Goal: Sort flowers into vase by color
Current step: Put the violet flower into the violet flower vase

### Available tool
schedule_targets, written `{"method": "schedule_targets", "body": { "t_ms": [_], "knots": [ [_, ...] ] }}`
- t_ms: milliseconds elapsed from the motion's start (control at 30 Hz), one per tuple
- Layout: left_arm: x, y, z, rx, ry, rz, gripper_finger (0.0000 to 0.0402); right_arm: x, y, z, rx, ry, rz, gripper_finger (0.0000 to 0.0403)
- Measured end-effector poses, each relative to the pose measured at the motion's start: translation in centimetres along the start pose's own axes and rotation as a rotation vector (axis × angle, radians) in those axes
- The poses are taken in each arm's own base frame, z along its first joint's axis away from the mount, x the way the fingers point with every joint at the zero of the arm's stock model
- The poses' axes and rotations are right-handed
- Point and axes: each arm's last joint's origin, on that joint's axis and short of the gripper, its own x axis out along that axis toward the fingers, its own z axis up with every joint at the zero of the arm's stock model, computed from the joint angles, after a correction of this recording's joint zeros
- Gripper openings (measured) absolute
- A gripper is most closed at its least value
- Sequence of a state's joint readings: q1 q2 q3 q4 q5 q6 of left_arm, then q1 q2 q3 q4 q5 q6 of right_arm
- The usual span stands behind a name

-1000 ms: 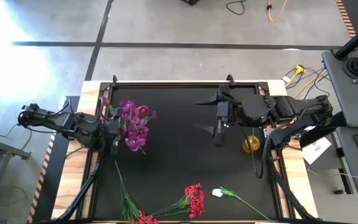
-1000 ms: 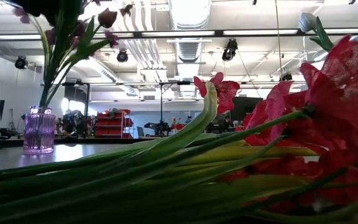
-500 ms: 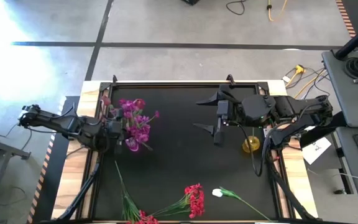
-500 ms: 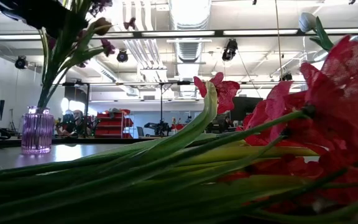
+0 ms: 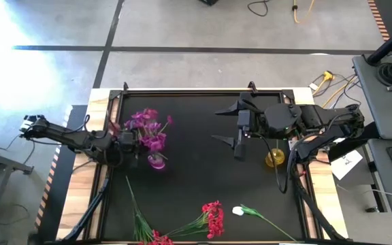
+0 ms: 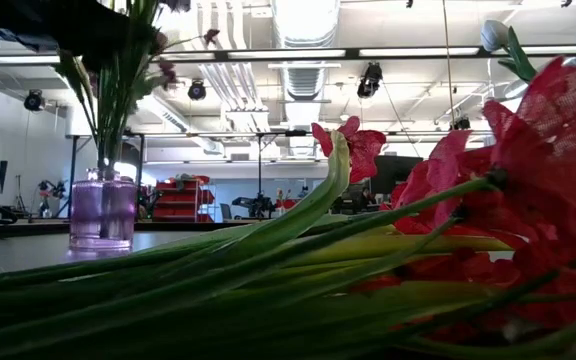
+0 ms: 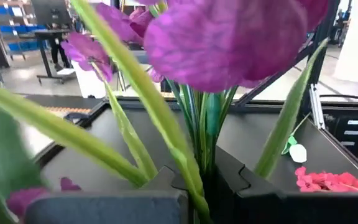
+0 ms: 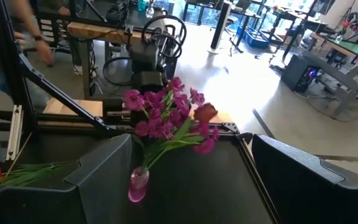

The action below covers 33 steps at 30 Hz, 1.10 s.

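A bunch of purple-magenta flowers (image 5: 146,127) stands with its stem ends in a small purple glass vase (image 5: 156,161), which rests by its base on the black mat (image 6: 101,210). My left gripper (image 5: 132,145) is shut on the stems just left of the bunch. My right gripper (image 5: 237,129) hangs open over the mat's right half, touching nothing. Red-pink clusters (image 5: 213,218) and a white tulip bud (image 5: 237,211) lie near the mat's near edge. A second red cluster (image 5: 156,237) lies at that edge. My left gripper pinches the bundled green stems (image 7: 205,140) between its two fingers, at mid-length between the blossoms and the vase mouth. The fingers come level from the table's left, lying across the stems. The bunch leans toward the far left, its lower ends inside the vase (image 6: 101,210) on the mat.
A small yellow vase (image 5: 274,159) stands at the mat's right side, below my right arm. The long green stems (image 6: 268,270) of the lying flowers fill the near edge. The middle of the black mat (image 5: 196,170) is bare. A raised frame borders the mat.
My left gripper has moved slightly toward the table's right with the purple bunch. The purple vase has slid on the mat to the right and nearer the near edge. The blossoms have swung toward the far edge, so the bunch leans more that way.
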<state>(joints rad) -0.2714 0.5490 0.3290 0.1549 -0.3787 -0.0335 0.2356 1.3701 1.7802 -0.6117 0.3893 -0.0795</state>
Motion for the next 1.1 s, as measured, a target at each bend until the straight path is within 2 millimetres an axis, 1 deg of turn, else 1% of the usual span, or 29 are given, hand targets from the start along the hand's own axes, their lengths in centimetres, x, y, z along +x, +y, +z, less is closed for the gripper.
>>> {"method": "schedule_targets", "body": {
  "t_ms": [100, 233, 467, 600, 733, 900, 1100],
  "knots": [
    [0.1, 0.0, 0.2, 0.000, 0.024, 0.003, 0.0026, 0.0, 0.0, 0.0, 0.000, 0.001, -0.001, 0.0324],
    [0.1, -0.1, 1.1, 0.024, 0.093, 0.003, 0.0064, 0.0, 0.0, -0.1, -0.002, 0.007, -0.001, 0.0324],
    [-0.2, -0.2, 3.6, 0.052, 0.256, -0.027, 0.0129, 0.0, 0.0, -0.3, 0.004, 0.029, -0.001, 0.0325],
    [-0.8, -0.1, 4.7, 0.005, 0.383, -0.047, 0.0158, 0.0, 0.0, -0.6, 0.020, 0.063, 0.001, 0.0325],
    [-1.1, -0.2, 5.3, -0.043, 0.512, -0.067, 0.0178, 0.0, 0.0, -0.9, 0.018, 0.089, 0.002, 0.0325],
    [-0.3, -0.6, 5.2, -0.105, 0.591, -0.049, 0.0185, 0.0, 0.0, -0.9, 0.017, 0.087, 0.002, 0.0325],
    [1.2, -1.3, 3.6, -0.124, 0.714, -0.035, 0.0185, 0.0, 0.0, -0.9, 0.017, 0.088, 0.001, 0.0325]
  ]
}}
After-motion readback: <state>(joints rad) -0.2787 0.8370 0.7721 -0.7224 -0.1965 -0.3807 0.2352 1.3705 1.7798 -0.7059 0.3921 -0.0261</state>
